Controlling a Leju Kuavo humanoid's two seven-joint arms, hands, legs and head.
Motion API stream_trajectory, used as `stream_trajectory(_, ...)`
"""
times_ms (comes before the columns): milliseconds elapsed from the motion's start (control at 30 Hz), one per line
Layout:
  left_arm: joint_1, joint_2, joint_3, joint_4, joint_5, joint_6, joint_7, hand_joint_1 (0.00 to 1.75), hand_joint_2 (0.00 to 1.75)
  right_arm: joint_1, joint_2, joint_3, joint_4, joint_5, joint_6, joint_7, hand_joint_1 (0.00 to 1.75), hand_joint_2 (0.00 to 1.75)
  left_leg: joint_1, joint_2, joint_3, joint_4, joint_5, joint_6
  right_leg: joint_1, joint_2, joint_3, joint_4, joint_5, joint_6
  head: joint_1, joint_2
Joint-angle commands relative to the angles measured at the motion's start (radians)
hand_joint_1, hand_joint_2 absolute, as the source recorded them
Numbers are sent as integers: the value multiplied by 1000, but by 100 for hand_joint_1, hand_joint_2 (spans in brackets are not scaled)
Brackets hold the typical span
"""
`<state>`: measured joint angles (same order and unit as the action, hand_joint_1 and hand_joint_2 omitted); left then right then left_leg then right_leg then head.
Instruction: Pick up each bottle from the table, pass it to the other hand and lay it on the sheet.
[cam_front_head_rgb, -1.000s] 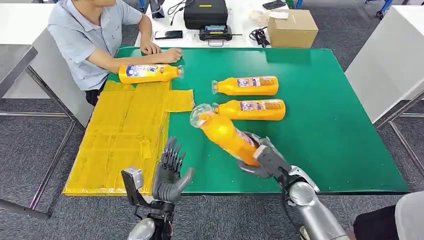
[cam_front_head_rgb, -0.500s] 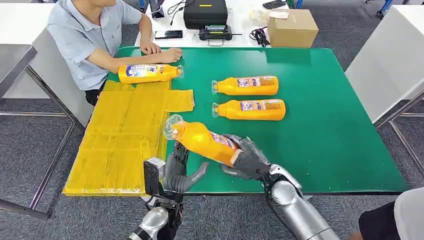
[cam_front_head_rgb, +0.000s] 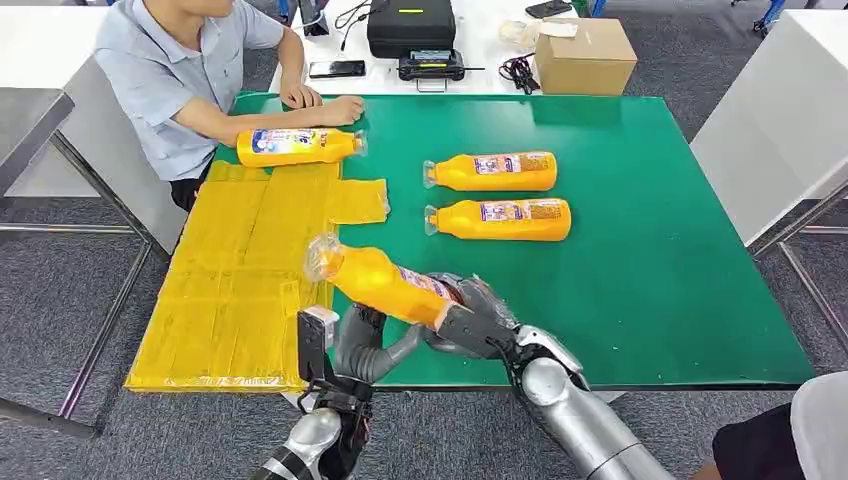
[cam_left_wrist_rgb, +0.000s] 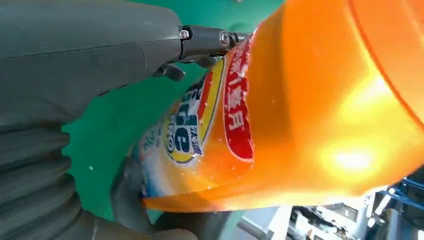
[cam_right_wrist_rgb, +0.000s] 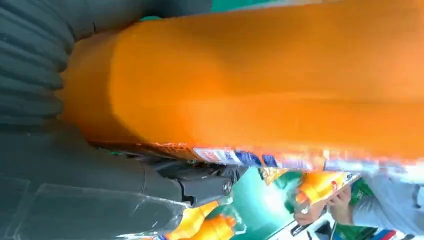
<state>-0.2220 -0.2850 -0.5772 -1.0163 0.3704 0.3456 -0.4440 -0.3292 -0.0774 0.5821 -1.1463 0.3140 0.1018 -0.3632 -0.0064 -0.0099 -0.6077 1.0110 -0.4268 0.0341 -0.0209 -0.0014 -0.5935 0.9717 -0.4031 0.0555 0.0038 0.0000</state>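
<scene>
A: Where is the bottle (cam_front_head_rgb: 385, 284) being held?
B: Above the table (cam_front_head_rgb: 650, 250) edge, gripped at its base by the right hand (cam_front_head_rgb: 478, 320); the left hand (cam_front_head_rgb: 362, 345) is spread beneath, touching unclear.
A: Handling?
B: Stiff, smooth, probably slippery; the middle is being judged best.

Head view: high, facing forward and down over green table (cam_front_head_rgb: 640, 260). Wrist views: close behind each hand, turned, very near. All three share held orange bottle (cam_front_head_rgb: 385, 284) (cam_left_wrist_rgb: 310, 105) (cam_right_wrist_rgb: 270, 80).
</scene>
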Motion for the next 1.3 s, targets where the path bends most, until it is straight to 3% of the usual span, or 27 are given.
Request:
stream_trajectory(33, -14, 40, -13, -37, 34, -28, 24, 0, 175, -53, 20, 60, 107, 1, -8, -7, 175, 175, 1, 3, 3, 0, -1, -2, 1, 3, 2, -1, 0, -2, 0, 0)
stream_trajectory(567, -29, 46, 14, -83, 110, -46, 34, 0, 175, -35, 65, 99, 136, 23, -40, -33, 175, 175, 1, 2, 2, 0, -1, -2, 1, 1, 2, -1, 0, -2, 0, 0)
stream_trajectory(600, -31, 46, 12, -79, 118, -52, 32, 166, 175, -39, 69, 103, 144, 19, -37, -40, 175, 175, 1, 2, 4, -1, -2, -2, 1, 2, 3, -1, -1, -3, 0, 0)
stream_trajectory(667, -31, 45, 13, -80, 121, -54, 29, 175, 175, -39, 73, 105, 143, 17, -36, -41, 175, 175, 1, 2, 2, 0, -1, -1, 1, 1, 1, -1, 0, -2, 0, 0)
stream_trajectory(800, -24, 48, 13, -94, 140, -74, 22, 175, 175, -38, 72, 110, 150, 13, -33, -46, 175, 175, 1, 2, 3, 0, -2, -2, 1, 2, 3, 0, -1, -3, 0, 0)
stream_trajectory(833, -22, 50, 13, -103, 140, -73, 10, 175, 175, -37, 72, 111, 155, 10, -32, -46, 155, 175, 1, 2, 3, -1, -1, -2, 1, 1, 3, -1, -1, -3, 0, 0)
stream_trajectory(867, -21, 49, 15, -108, 141, -71, 6, 175, 175, -37, 72, 110, 157, 8, -32, -47, 154, 175, 1, 1, 2, 0, -1, -1, 1, 1, 1, -1, 0, -2, 0, 0)
stream_trajectory(900, -20, 49, 17, -113, 142, -70, 4, 175, 175, -36, 73, 109, 159, 7, -32, -48, 110, 175, 2, 2, 4, 0, -2, -2, 2, 2, 4, -1, -1, -3, 0, 0)
stream_trajectory(933, -20, 49, 17, -113, 142, -70, 4, 175, 175, -36, 73, 109, 159, 7, -32, -48, 110, 175, 1, 2, 3, 0, -1, -2, 1, 1, 2, -1, -1, -2, 0, 0)
stream_trajectory(967, -17, 50, 18, -120, 142, -67, 1, 175, 175, -35, 75, 107, 159, 5, -33, -48, 45, 175, 1, 1, 2, 0, -1, -2, 1, 1, 1, 0, -1, -2, 0, 0)
stream_trajectory(1000, -15, 52, 17, -127, 140, -60, -7, 175, 175, -30, 81, 98, 161, -5, -35, -50, 0, 175, 2, 2, 4, 0, -2, -2, 2, 1, 3, 0, -1, -3, 0, 0)
stream_trajectory(1300, -2, 62, 18, -172, 131, -53, -30, 175, 175, -26, 97, 95, 188, -4, -52, -44, 0, 175, 0, 2, 1, -1, -1, -1, 0, 1, 1, -1, 0, -1, 0, 0)
